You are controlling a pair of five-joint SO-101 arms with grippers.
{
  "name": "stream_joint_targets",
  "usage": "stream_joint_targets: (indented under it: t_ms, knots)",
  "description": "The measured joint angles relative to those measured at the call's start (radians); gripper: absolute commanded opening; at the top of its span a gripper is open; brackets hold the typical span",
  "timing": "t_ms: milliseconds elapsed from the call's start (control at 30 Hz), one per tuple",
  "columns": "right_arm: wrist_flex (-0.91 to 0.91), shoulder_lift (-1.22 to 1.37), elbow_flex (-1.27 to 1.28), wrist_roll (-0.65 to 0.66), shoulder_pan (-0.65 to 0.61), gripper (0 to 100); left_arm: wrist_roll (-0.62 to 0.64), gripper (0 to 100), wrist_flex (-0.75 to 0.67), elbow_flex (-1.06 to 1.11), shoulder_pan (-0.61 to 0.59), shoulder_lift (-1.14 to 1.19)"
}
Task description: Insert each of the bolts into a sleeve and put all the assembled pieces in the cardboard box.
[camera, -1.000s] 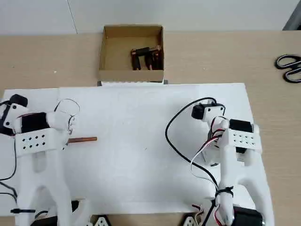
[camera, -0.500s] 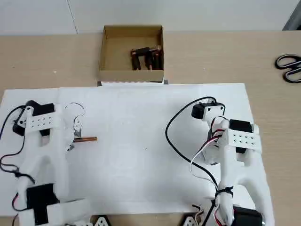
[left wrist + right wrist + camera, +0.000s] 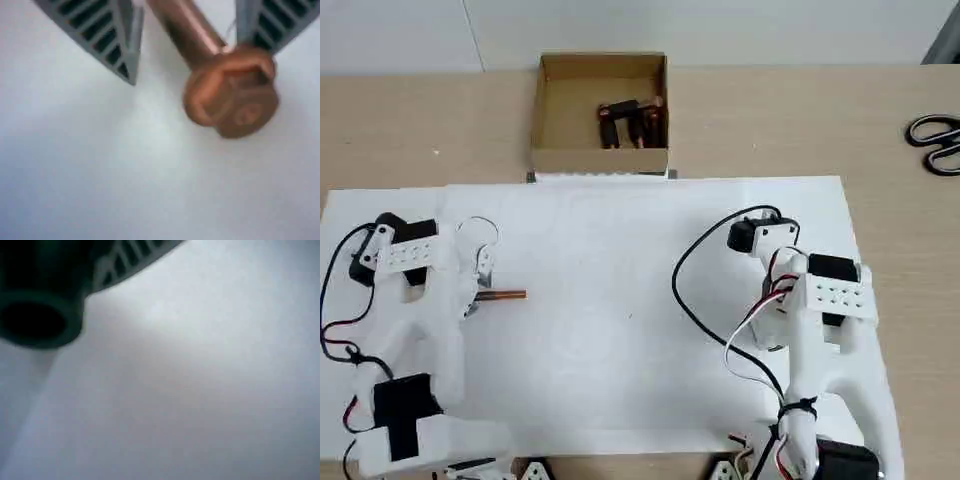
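Left claw (image 3: 189,62) — jaws apart, straddling the bolt (image 3: 230,97), not clamped. In the past second its arm swung upright behind it; the bolt stayed put on the sheet (image 3: 640,350) — a pickup looks next.

Wooden table (image 3: 800,120) — white sheet (image 3: 620,380), cardboard box (image 3: 600,160), scissors (image 3: 945,147) lie on it.

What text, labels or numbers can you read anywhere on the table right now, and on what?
No text can be read in any view.
The cardboard box: plain walls, no print visible.
The bolt: any marking on its head is too blurred to read.
The scissors and the white sheet: no markings visible.
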Motion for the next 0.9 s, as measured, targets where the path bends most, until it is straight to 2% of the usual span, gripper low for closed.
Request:
stream_joint_targets:
  t_ms: [267,433,900]
  knots:
    - [0.0,0.0,0.0,0.0,0.0,0.4,0.002,13,-0.092,0.031,-0.054,0.0]
    - [0.0,0.0,0.0,0.0,0.0,0.4,0.002,0,-0.109,0.046,-0.049,0.002]
    - [0.002,0.0,0.0,0.0,-0.021,0.4,0.002,1,-0.112,0.032,-0.048,0.003]
